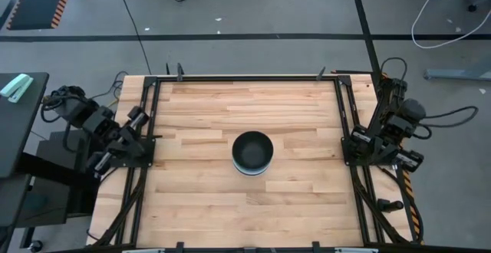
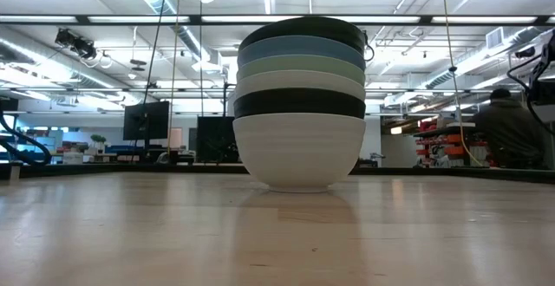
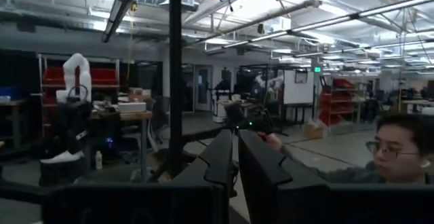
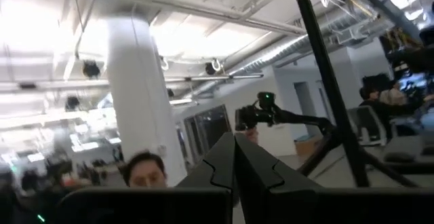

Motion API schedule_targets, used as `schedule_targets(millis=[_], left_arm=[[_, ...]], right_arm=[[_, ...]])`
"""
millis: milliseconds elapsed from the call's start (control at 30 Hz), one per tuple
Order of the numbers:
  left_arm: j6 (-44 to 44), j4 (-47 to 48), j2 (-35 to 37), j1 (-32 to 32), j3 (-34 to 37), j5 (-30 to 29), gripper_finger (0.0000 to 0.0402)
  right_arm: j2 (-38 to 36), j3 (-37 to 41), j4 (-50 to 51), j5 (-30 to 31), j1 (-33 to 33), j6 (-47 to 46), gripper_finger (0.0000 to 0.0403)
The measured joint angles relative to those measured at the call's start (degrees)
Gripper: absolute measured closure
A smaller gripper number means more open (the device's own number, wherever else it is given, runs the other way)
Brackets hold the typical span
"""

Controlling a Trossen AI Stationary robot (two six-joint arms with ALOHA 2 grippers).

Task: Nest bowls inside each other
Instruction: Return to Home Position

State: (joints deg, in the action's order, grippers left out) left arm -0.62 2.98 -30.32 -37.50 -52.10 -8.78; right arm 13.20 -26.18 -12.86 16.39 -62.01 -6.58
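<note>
The six bowls stand nested in one stack (image 1: 252,152) at the middle of the table, a black bowl on top. The low view shows the stack (image 2: 300,104) from the side: a white bowl at the bottom resting on the wood by its base, then black, white, mint green, blue and black. My left gripper (image 3: 236,157) is shut, parked at the table's left edge (image 1: 132,134), pointing out into the room. My right gripper (image 4: 234,159) is shut too, parked at the right edge (image 1: 367,142). Neither is near the stack.
Black frame rails (image 1: 150,123) run along the table's left, right and far edges. Bare wood lies all around the stack. A person (image 3: 397,153) shows in the room beyond the table in the left wrist view, and another person (image 4: 144,171) in the right wrist view.
</note>
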Motion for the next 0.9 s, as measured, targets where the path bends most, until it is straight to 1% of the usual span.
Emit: schedule_targets(millis=[133,200,267,400,433,467,667,900], left_arm=[[3.0,0.0,-0.1,0.0,0.0,-0.1,0.0369],[6.2,0.3,-0.3,0.0,0.0,0.9,0.0372],[7.5,0.4,-0.3,0.0,0.0,5.2,0.0375],[4.4,-0.1,-0.3,0.0,0.2,19.1,0.0378],[3.2,-0.3,-0.2,0.0,0.7,21.3,0.0378],[3.0,0.1,0.1,0.0,1.3,22.3,0.0377],[2.9,-0.9,3.3,0.4,6.8,21.4,0.0367],[2.5,-4.6,12.2,0.7,14.4,21.0,0.0371]], right_arm=[[1.0,-1.2,-1.4,0.0,0.0,-4.7,0.0385],[1.8,-1.5,-6.2,0.0,0.0,-4.9,0.0385],[2.6,-1.6,-11.6,-0.1,0.0,-3.3,0.0385],[2.5,-1.6,-16.3,-1.9,0.0,-1.9,0.0385],[2.5,-1.6,-16.8,-2.0,0.0,-1.6,0.0385],[2.5,-1.6,-16.7,-2.2,0.0,-1.3,0.0385],[2.1,-1.0,-16.5,-3.5,0.0,0.2,0.0385],[0.3,4.1,-19.1,-3.4,0.0,0.3,0.0385]])
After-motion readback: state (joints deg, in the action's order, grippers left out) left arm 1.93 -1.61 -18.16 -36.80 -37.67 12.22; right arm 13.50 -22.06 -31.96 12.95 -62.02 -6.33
